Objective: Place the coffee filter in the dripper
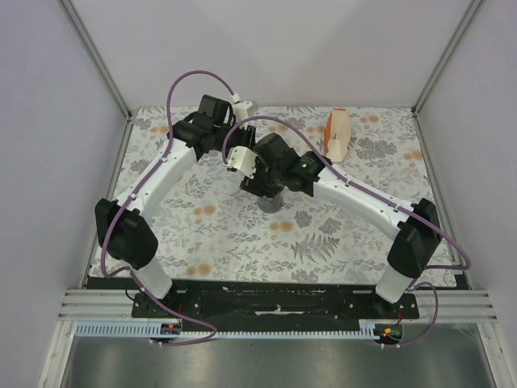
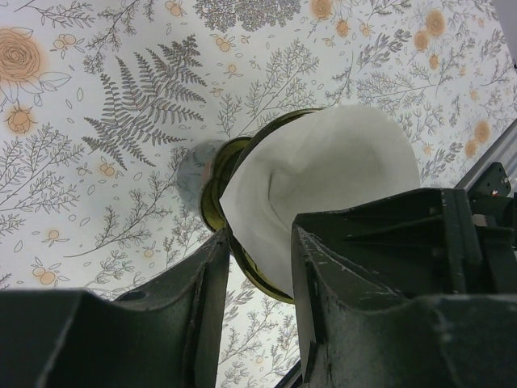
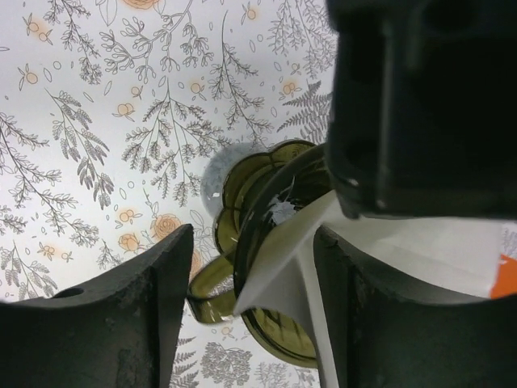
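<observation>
"Black on black from above. Where are you?"

"My left arm (image 1: 161,174) and right arm (image 1: 363,198) meet over the middle of the flowered desk (image 1: 210,242), hiding the work. The white-and-orange pack (image 1: 338,133) stands well apart, back right."

"And your left camera?"

"The coffee filter (image 2: 323,178) is in the mouth of the dripper (image 2: 222,174), but it bulges above the olive rim, so I judge it only half seated. My left tool (image 2: 258,259) has its jaws a little apart with the paper's edge running down between them. Whether they pinch it, I cannot tell."

"The right camera?"

"My right tool (image 3: 252,250) has its jaws wide, one on either side of the dripper's near rim. Bracing it or merely straddling it, I cannot tell. A corner of paper sticks out over the rim."

"So how do you finish well?"

"Hold the dripper steady and ease the paper's point down the centre until its rim lies even all round. Then let go gently and lift straight up. Thin paper springs back and may follow a finger out."
</observation>
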`<state>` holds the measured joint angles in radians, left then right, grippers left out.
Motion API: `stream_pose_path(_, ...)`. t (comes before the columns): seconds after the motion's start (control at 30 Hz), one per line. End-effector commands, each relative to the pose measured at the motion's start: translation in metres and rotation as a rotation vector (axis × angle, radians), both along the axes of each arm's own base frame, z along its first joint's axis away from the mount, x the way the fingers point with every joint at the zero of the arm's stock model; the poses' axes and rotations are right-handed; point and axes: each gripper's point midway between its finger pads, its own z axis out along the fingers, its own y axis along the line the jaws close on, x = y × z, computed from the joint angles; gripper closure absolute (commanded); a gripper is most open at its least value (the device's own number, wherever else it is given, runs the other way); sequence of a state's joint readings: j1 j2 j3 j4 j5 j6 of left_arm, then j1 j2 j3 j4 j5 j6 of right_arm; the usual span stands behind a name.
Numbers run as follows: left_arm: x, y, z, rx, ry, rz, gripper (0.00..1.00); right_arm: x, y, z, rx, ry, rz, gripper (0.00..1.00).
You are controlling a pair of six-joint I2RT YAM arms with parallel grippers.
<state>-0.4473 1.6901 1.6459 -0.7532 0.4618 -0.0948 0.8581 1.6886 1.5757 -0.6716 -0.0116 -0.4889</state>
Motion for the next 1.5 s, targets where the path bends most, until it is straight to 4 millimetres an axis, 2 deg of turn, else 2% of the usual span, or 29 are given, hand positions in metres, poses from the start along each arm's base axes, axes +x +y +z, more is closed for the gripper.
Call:
stream_pose_path(0.0,0.001,-0.002,0.016,-0.016,-0.060,-0.017,0.57,0.008,0.002,0.016,0.007,-0.038,-0.040,0.37)
stream_pose_path(0.13,0.001,-0.003,0.017,-0.020,-0.062,-0.019,0.57,0.005,0.003,0.011,-0.008,-0.027,-0.027,0.55)
stream_pose_path(0.23,0.003,-0.003,0.017,-0.016,-0.067,-0.017,0.57,0.004,0.002,0.008,-0.017,-0.021,-0.016,0.63)
stream_pose_path(0.43,0.008,0.001,0.019,0.007,-0.088,-0.004,0.56,0.001,0.002,0.001,-0.036,-0.010,0.014,0.74)
stream_pose_path(0.57,0.008,0.001,0.017,0.013,-0.089,-0.003,0.55,0.001,0.002,-0.001,-0.046,-0.013,0.030,0.78)
stream_pose_path(0.7,0.008,0.002,0.016,0.016,-0.087,-0.005,0.55,0.002,0.002,0.002,-0.042,-0.022,0.032,0.69)
stream_pose_path(0.83,0.007,0.002,0.014,0.019,-0.086,-0.007,0.55,-0.002,0.005,0.012,-0.013,-0.025,0.053,0.47)
stream_pose_path(0.9,0.008,0.002,0.014,0.020,-0.087,-0.006,0.55,-0.004,0.007,0.021,0.012,-0.034,0.063,0.40)
stream_pose_path(1.17,0.010,0.004,0.016,0.029,-0.099,0.003,0.55,-0.017,0.018,0.063,0.157,-0.062,0.135,0.26)
stream_pose_path(1.27,0.010,0.004,0.017,0.029,-0.104,0.003,0.55,-0.027,0.019,0.075,0.214,-0.054,0.171,0.24)
stream_pose_path(1.47,0.010,0.004,0.016,0.029,-0.102,0.002,0.55,-0.033,0.011,0.097,0.302,-0.052,0.181,0.22)
